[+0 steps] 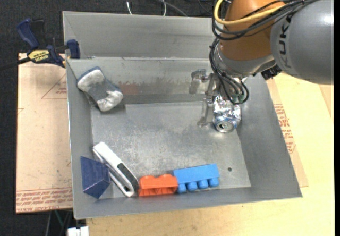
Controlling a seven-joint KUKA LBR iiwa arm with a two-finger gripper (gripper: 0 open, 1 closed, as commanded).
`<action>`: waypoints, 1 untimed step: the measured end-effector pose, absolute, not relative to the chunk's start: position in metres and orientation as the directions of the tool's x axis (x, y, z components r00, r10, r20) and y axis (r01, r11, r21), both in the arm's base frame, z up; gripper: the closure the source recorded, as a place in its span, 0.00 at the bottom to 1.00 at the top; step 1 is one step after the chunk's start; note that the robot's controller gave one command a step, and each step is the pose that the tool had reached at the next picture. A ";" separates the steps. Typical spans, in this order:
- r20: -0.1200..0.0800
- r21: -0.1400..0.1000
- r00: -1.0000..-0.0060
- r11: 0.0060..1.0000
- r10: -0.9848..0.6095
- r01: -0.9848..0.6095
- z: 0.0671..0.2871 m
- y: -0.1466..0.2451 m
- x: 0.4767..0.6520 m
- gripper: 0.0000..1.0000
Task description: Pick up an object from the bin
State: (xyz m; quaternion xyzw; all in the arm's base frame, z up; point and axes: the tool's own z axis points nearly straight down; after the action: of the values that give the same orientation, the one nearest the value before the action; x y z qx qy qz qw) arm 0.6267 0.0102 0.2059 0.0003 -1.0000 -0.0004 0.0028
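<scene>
Far to the left of the gripper (214, 117) and slightly higher, I see a grey stone-like lump (100, 90). Below and to the left lie a dark blue wedge (94, 176), a white-and-black handle (115, 169), an orange block (158, 185) and a blue block (196, 178) — this last one is nearly straight below the jaws. A crumpled silver can (227, 115) sits just to the gripper's right — I cannot tell whether the jaws are open or closed.

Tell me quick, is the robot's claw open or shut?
Gripper: cannot be told; it hangs at the crushed silver can on the right of the bin.
</scene>
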 end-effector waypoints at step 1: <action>-0.002 0.001 -1.000 1.000 0.000 0.000 0.211 0.010 0.628 0.00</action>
State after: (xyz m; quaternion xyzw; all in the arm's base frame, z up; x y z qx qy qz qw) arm 0.6283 0.0101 0.2109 0.0001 -1.0000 -0.0004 -0.0011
